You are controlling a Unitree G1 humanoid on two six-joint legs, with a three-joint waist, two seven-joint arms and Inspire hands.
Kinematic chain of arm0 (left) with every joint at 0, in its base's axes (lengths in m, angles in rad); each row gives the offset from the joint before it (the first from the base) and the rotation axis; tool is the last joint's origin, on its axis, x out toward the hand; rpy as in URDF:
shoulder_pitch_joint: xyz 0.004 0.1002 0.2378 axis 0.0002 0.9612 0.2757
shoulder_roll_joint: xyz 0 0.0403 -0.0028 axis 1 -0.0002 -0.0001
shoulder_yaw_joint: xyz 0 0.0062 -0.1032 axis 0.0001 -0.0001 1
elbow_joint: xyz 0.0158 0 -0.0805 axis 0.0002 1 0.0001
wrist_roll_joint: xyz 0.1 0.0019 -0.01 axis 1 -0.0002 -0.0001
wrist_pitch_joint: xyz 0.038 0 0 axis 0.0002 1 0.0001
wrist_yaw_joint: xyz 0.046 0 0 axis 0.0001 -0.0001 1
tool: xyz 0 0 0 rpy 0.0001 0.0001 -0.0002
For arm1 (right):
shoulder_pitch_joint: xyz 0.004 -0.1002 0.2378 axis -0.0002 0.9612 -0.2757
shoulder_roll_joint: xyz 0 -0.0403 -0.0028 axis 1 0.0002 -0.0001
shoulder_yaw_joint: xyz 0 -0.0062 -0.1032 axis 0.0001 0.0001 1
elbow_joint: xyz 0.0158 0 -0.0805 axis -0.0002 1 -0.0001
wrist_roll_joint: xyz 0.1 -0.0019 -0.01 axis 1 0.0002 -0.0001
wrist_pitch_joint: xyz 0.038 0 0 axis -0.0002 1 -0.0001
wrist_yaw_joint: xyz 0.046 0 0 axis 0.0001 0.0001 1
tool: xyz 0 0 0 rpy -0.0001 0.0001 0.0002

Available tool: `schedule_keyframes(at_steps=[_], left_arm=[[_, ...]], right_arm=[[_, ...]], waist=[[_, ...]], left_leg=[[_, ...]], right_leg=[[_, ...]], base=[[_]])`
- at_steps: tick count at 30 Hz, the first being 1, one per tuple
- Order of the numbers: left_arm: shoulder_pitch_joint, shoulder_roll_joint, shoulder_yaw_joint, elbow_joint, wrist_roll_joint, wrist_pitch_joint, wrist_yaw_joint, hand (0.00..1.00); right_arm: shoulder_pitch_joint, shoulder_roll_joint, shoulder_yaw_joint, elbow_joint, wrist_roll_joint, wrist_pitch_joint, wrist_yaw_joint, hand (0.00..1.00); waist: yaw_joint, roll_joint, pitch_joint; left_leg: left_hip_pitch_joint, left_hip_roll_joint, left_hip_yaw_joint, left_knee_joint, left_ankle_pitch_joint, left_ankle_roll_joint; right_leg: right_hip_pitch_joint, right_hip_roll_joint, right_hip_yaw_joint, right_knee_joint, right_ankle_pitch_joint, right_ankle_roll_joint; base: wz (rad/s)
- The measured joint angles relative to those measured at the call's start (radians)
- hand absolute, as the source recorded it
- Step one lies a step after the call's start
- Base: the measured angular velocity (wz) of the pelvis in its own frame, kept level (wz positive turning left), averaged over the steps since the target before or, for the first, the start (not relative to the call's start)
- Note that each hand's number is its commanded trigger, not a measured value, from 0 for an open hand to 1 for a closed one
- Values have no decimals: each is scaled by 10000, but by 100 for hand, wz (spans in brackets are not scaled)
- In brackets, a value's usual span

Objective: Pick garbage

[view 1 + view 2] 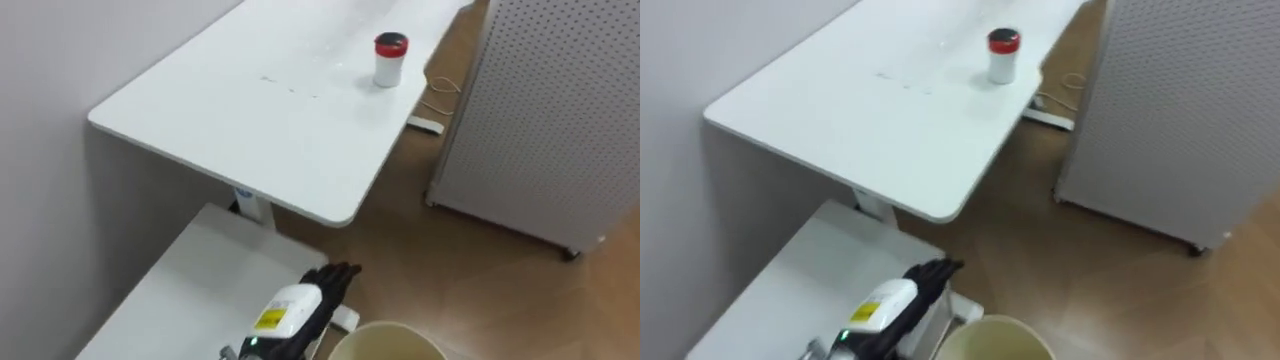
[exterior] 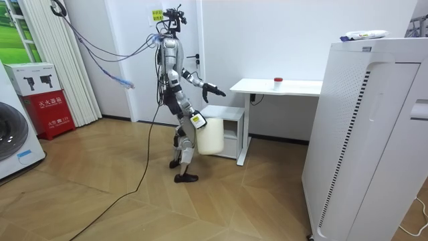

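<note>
Garbage: a white cup with a red lid [image 1: 390, 60] stands upright on the white desk [image 1: 250, 110], close to its right long edge and well past the near end.
Long axis: vertical, lid on top.
Direction from hand: ahead and a little to the right of the left hand [image 1: 330, 290], well apart, with most of the desk top between them.
Left hand: released, dark fingers held out fairly straight, holding nothing, over the edge of the low white cabinet [image 1: 200, 280] that stands under the desk's near end.
Right hand [image 2: 196, 122]: low at the robot's side, at the rim of the bin; it is closed on the rim and holds the bin.
Nearer hand: the left, by my judgement, since it is free and stretched forward.
Container: a cream bin [image 1: 385, 325] with its mouth upward; nothing shows in the visible part of its inside.
Next move: likely a step along the desk before any reach.
</note>
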Motion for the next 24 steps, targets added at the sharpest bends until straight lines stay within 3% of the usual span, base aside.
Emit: schedule_keyframes(at_steps=[2,5,7,10,16,20,24], left_arm=[[154,83,310,-84,7,-81,305,0],[235,93,831,-277,170,-87,642,0],[406,48,1225,-502,299,-102,1137,0],[543,58,1356,-520,320,-102,1511,0],[545,-10,1379,-1112,272,-159,2089,0],[565,-25,1768,-1383,272,-327,2515,0],[608,-73,2256,-1457,-166,-327,2710,0]], right_arm=[[89,3,-244,-70,-205,6,-8,100],[209,-31,-398,-168,-418,4,-16,100],[309,-43,-527,-165,-359,3,-11,100],[504,-50,-682,-105,-290,6,15,100],[497,-31,-676,-239,-298,1,97,100],[584,-40,-683,-575,-367,-2,11,100],[879,-41,-699,-771,-378,0,-82,100]], waist=[[29,-8,-11],[229,-2,-27],[235,-33,-48],[239,-118,-69],[235,-201,-75],[253,-227,-60],[380,-260,-42]], left_leg=[[262,180,251,-43,-71,-68],[848,421,870,-414,-121,-157],[1258,396,1171,-708,-87,-207],[1721,378,1370,-937,-63,-256],[2057,425,1502,-939,-64,-310],[2220,469,1495,-916,-89,-395],[2523,614,1500,-970,-169,-607]], right_leg=[[209,183,4,-201,166,-45],[533,334,-339,-693,517,-172],[745,235,-940,-833,664,-258],[1023,240,-1087,-895,677,-266],[1174,293,-1222,-883,663,-289],[1205,310,-1317,-787,568,-430],[1427,514,-1291,-878,474,-564]], base=[[-48],[-66],[-47],[-22],[-14],[-12],[-16]])
